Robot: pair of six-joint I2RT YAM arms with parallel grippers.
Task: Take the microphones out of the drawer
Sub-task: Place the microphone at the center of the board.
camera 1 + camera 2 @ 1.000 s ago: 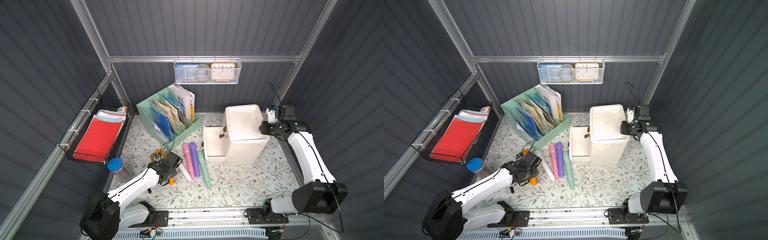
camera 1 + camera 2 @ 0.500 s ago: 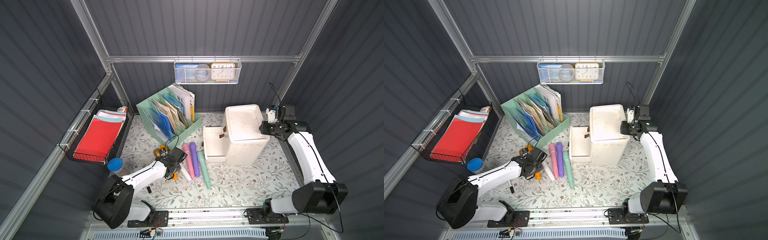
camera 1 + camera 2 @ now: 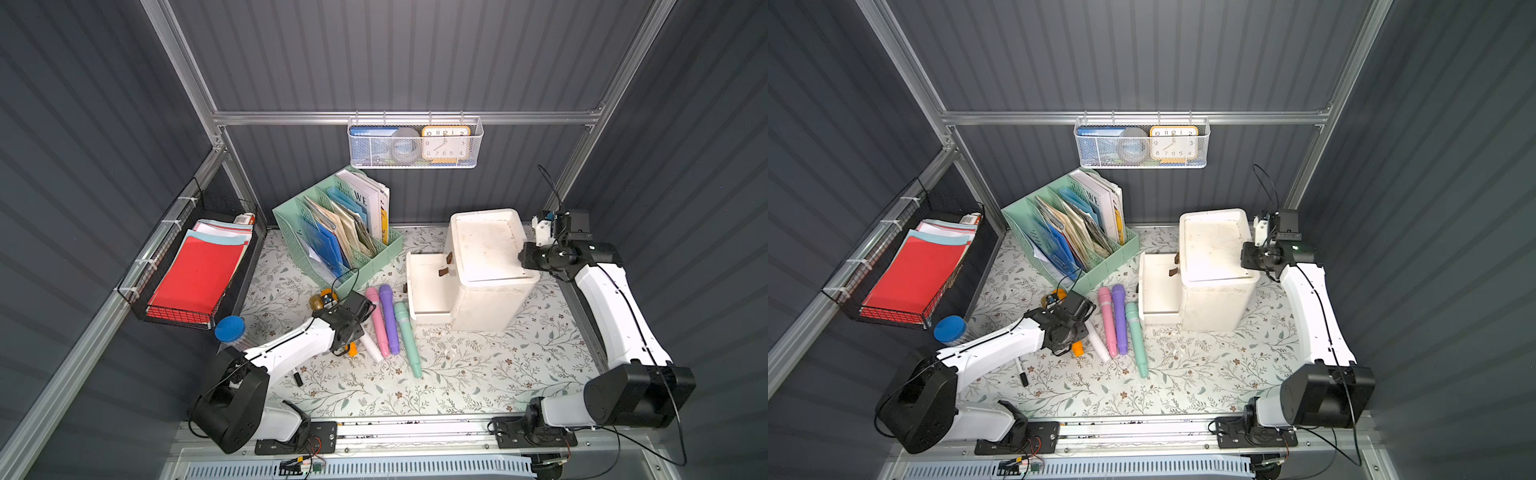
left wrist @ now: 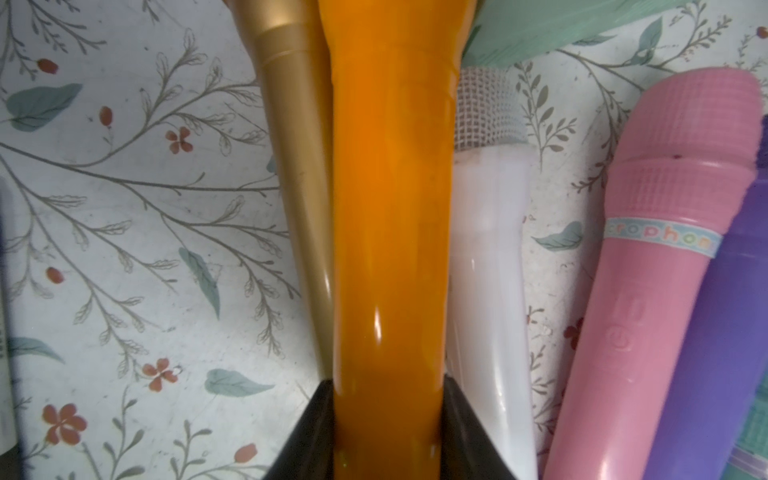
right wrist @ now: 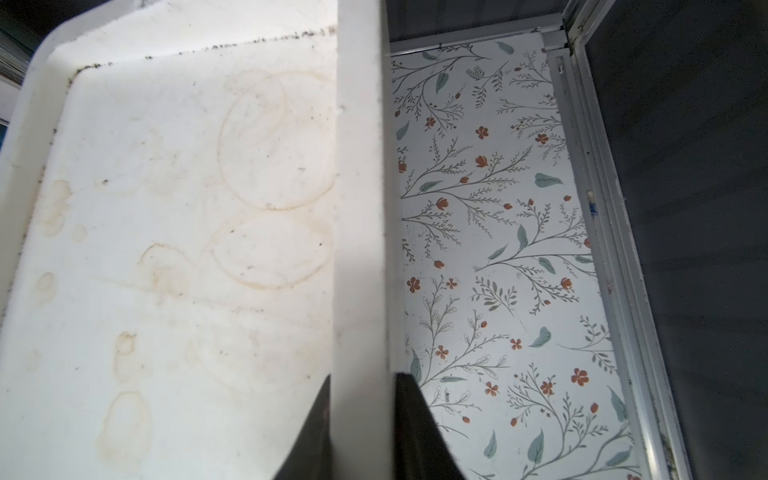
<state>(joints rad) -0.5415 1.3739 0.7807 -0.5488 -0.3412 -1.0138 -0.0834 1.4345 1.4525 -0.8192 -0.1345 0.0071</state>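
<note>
The orange microphone was outside the drawer, low over the tabletop near its left side. The left claw was clamped around its handle, one black finger on each side. In the left wrist view it ran between a gold microphone and a white microphone and overlapped both. Whether it touched the tabletop could not be told. In both top views both its orange ends showed from under the left claw.

Beside the white microphone lay a pink microphone, then a purple microphone, then a mint-green microphone, roughly parallel. The green one lay nearest the drawer.

The drawer stood pulled out of the white cabinet, facing the row of microphones. The right claw was clenched on the raised rim at the cabinet's top edge, on the side away from the drawer.

Behind the microphones stood a mint-green file organiser full of papers. A black wire basket holding red sheets hung on the left wall, with a blue-lidded jar just below it. A white mesh basket with a clock hung on the back rail.
</note>
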